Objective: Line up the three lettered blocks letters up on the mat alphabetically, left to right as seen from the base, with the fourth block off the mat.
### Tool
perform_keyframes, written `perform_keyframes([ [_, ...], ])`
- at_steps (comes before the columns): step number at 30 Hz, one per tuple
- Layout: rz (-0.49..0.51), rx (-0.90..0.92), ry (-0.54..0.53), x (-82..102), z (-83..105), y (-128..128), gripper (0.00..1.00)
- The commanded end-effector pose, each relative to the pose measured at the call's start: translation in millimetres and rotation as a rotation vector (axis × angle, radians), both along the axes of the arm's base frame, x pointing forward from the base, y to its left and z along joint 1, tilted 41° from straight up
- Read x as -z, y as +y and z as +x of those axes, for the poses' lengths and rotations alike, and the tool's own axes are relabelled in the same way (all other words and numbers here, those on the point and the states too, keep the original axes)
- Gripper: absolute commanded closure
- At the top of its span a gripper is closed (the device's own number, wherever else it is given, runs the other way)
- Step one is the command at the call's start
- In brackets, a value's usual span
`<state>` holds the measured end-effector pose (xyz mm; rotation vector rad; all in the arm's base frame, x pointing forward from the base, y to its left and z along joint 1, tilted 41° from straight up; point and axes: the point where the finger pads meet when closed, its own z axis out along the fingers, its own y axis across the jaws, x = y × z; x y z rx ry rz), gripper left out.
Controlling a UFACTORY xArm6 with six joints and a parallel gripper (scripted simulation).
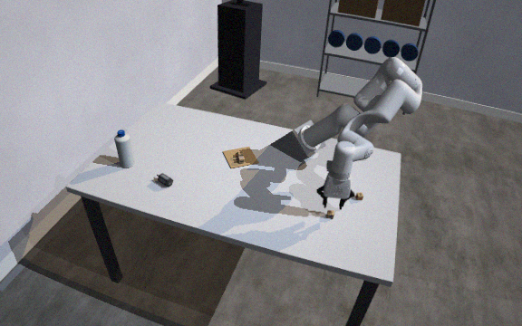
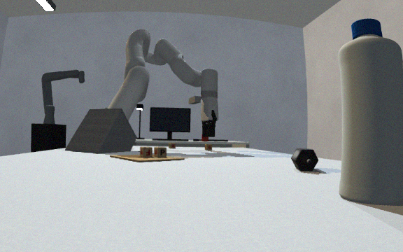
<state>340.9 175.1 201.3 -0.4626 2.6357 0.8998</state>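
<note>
The tan mat (image 1: pixel 230 162) (image 2: pixel 128 157) lies mid-table with two wooden blocks (image 1: pixel 239 157) side by side on it; in the exterior view the left one (image 2: pixel 145 152) and the right one (image 2: pixel 160 152) show red letters on their near faces. Two more blocks lie off the mat near the table's right side, one (image 1: pixel 330 214) (image 2: pixel 208 147) toward the front edge and one (image 1: pixel 359 196) (image 2: pixel 172 145) behind it. My gripper (image 1: pixel 333 204) (image 2: pixel 208 134) points straight down, open and empty. It hangs just above the table, right over the loose block nearer the front edge.
A white bottle (image 1: pixel 124 149) (image 2: pixel 373 112) with a blue cap stands at the table's left end. A small black hexagonal object (image 1: pixel 165 179) (image 2: pixel 304 159) lies near it. The arm's dark wedge base (image 1: pixel 288 145) (image 2: pixel 100 131) sits behind the mat.
</note>
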Motion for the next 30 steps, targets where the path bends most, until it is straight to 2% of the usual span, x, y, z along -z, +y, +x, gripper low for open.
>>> perform_keyframes([
  [1,0.001,0.001,-0.003,5.6,3.4,5.6,0.36],
  [15,0.001,0.001,-0.003,14.9,6.3,13.2,0.36],
  [30,0.001,0.001,-0.003,16.4,6.8,14.4,0.36],
])
